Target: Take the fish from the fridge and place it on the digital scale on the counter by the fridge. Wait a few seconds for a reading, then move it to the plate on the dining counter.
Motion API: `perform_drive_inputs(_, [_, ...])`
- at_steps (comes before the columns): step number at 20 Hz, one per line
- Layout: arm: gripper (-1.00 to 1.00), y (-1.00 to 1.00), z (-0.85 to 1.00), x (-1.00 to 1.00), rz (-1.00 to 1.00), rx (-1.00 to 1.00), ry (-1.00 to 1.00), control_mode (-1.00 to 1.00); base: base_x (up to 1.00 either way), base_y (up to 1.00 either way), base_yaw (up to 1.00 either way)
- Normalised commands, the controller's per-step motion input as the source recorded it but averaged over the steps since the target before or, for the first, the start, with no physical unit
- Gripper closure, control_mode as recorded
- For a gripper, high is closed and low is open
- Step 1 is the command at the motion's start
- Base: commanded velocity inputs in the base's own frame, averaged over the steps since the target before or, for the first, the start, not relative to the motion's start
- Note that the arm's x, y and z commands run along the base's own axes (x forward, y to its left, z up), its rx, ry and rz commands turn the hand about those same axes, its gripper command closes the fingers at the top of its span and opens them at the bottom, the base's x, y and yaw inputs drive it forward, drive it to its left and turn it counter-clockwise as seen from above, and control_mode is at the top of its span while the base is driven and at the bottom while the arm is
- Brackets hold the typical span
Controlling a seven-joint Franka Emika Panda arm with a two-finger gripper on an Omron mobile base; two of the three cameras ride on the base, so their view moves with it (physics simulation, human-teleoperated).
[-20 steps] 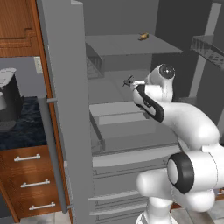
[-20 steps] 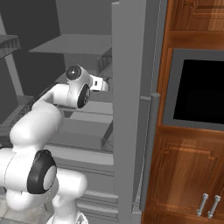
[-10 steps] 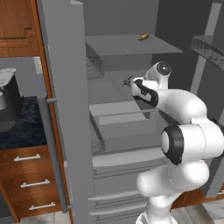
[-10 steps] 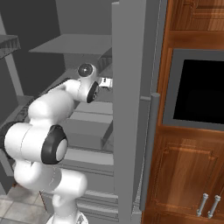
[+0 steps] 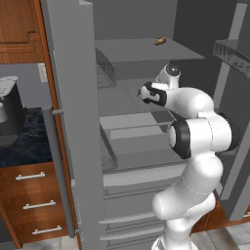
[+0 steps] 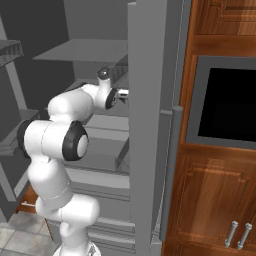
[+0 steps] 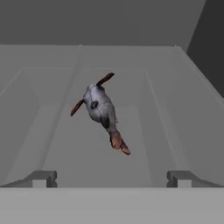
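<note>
Gripper: the two-finger gripper (image 7: 112,178) is held with its two dark finger tips (image 7: 40,179) set wide apart and nothing between them.
Fish: the small grey fish with reddish-brown fins and tail (image 7: 102,110) is seen lying on the grey shelf floor (image 7: 166,131), ahead of the finger tips and roughly centred between them, not touched.
Long axis: it is judged to run obliquely to the line between the finger tips, tail nearer the gripper.
Fridge: the tall grey steel fridge (image 5: 73,122) stands open; the fish lies on its middle shelf.
Coming move: a forward reach is judged necessary, perhaps with a slight wrist roll.
</note>
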Motion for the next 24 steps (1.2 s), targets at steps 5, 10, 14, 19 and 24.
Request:
perform_drive_inputs(5, [-1.0, 0.0, -0.33, 0.59, 0.07, 0.0, 0.01, -1.0, 0.0, 0.0, 0.0])
perform_drive_inputs(10, [-1.0, 0.0, -0.3, 0.58, 0.07, 0.0, 0.0, -1.0, 0.0, 0.0, 0.0])
perform_drive_inputs(14, [-1.0, 0.0, -0.29, 0.51, 0.05, 0.0, 0.0, -1.0, 0.0, 0.0, 0.0])
perform_drive_inputs(19, [-1.0, 0.0, -0.26, 0.46, 0.03, 0.0, 0.0, -1.0, 0.0, 0.0, 0.0])
perform_drive_inputs(24, [-1.0, 0.0, -0.2, 0.52, 0.04, 0.0, 0.0, -1.0, 0.0, 0.0, 0.0])
